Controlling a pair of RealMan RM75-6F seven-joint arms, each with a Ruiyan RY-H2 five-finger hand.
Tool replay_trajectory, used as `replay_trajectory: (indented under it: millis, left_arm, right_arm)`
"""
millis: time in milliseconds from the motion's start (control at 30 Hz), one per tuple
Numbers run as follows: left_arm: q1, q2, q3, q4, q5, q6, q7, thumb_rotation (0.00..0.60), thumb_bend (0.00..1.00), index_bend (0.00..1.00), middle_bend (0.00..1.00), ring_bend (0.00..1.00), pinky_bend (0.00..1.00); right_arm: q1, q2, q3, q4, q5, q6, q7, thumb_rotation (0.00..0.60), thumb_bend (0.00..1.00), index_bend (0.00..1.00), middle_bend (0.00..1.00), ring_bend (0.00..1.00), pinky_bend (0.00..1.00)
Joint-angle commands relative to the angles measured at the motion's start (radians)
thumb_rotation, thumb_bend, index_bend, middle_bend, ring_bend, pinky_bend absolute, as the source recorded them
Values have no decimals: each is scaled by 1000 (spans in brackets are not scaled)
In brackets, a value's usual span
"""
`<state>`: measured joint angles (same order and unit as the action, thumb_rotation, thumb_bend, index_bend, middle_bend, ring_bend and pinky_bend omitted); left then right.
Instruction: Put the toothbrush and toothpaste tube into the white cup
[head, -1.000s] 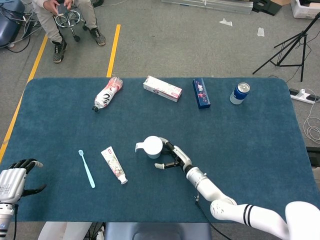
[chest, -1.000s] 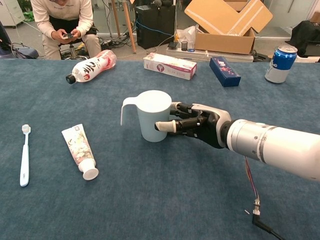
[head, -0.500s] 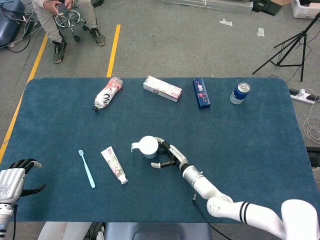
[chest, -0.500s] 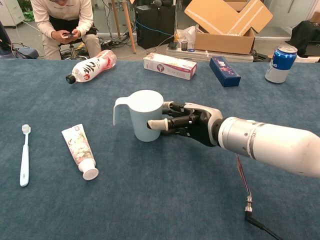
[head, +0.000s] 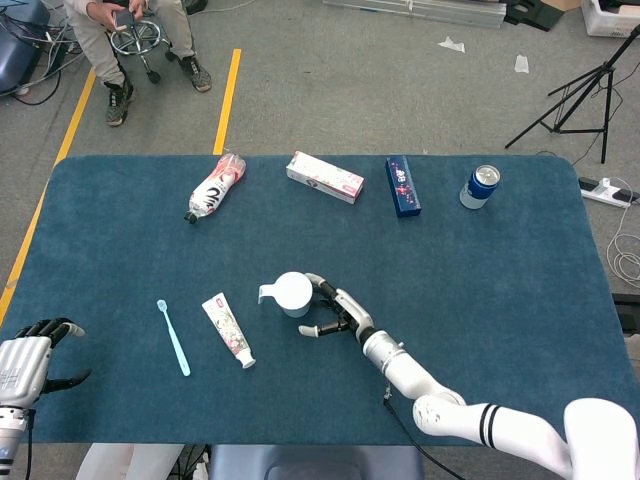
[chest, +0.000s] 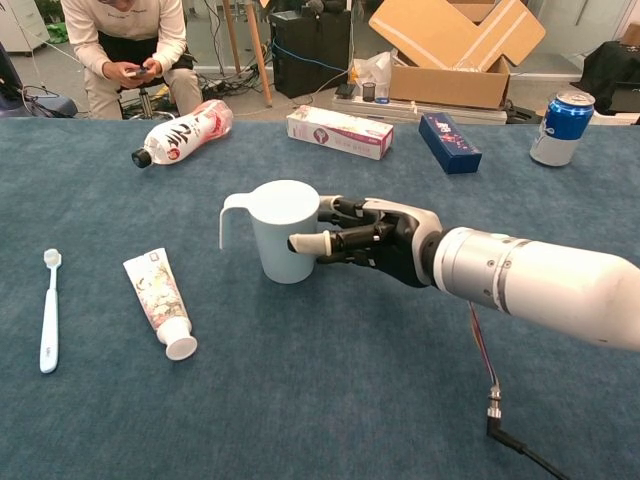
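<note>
Broadly, a blue-carpeted table (head: 520, 290) fills both views, and the robot's right arm (chest: 540, 292) reaches in from the lower right across it. Its right hand (chest: 375, 242) is open at the side of the white cup (chest: 283, 230), thumb in front and fingers behind, but does not grip it; the cup stands upright near the table's middle, the cup's handle pointing toward the left. The left hand (head: 30, 358) sits at the near left corner of the table with its fingers spread and nothing in them, well apart from everything else.

Along the far edge lie a plastic bottle (head: 215, 187) on its side, a long white carton (head: 325, 177), a dark blue box (head: 402, 186) and a blue drink can (head: 480, 186) standing upright toward the right. A seated person (chest: 120, 45) is beyond the table on the left, and a cardboard box (chest: 455, 45) shows behind it in the chest view.

Left of the cup lies the toothpaste tube (chest: 160, 302), flat on the cloth with its cap toward the near edge. Further left, apart from the tube, the light blue toothbrush (chest: 48, 312) lies flat with its head pointing away. Neither one is in the cup.
</note>
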<state>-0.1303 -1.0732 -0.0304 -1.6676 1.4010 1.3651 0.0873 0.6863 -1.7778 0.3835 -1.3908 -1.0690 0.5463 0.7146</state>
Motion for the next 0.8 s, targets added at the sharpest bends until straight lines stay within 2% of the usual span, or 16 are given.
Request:
replay_trajectory:
  millis: [33, 233, 433, 633, 800]
  left_arm:
    - [0, -1, 1, 1, -1, -2, 2, 600, 9, 391, 327, 274, 322]
    - [-4, -11, 6, 5, -4, -15, 15, 600, 9, 391, 327, 274, 322]
    - [-7, -22, 6, 14, -12, -23, 26, 600, 9, 392, 327, 273, 322]
    - [-8, -37, 9, 24, -2, -20, 23, 600, 9, 394, 329, 275, 322]
    - [-10, -47, 10, 27, 0, -23, 28, 600, 9, 395, 329, 276, 322]
  right_arm:
    - [-12, 16, -7, -24, -18, 30, -22, 600, 0, 0, 0, 0, 150]
    - [-51, 71, -25, -98, -54, 141, -103, 600, 0, 0, 0, 0, 150]
    - [-120, 174, -60, -208, -93, 320, -279, 600, 0, 0, 0, 0, 150]
    - [-219, 354, -111, -369, -152, 520, -518, 600, 0, 0, 0, 0, 150]
    - [-290, 514, -150, -468, -203, 605, -612, 600, 0, 0, 0, 0, 150]
